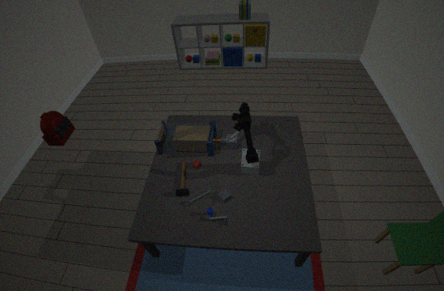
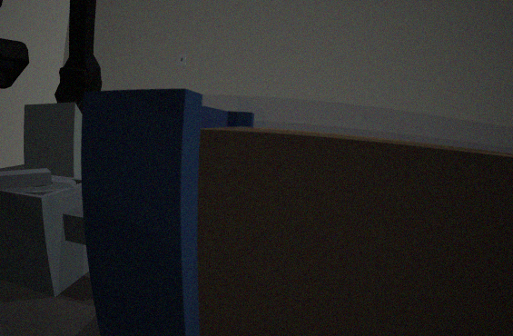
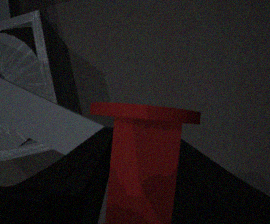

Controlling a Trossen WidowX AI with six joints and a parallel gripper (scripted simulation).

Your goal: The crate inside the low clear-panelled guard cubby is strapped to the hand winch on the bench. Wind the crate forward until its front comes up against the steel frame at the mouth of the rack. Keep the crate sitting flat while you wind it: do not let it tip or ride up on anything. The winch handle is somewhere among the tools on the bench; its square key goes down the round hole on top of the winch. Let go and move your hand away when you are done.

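A black, faceted arm (image 1: 247, 131) (image 2: 82, 36) with dark, sloping gripper fingers.

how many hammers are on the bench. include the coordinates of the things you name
1: the hammer (image 1: 183, 178) lies left of the wrench (image 1: 198, 197), head toward the bench's near edge in the top view. No other shows, though the crate (image 1: 191, 138) could hide one.

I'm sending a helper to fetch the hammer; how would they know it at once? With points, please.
On the dark bench (image 1: 264, 208), find the wooden crate (image 1: 191, 143) between blue frames. The hammer (image 1: 183, 177) lies just in front of it, on the side facing the blue mat (image 1: 233, 271). Its wooden handle and blocky dark head set it apart from the slim grey wrench (image 1: 198, 197) nearby.
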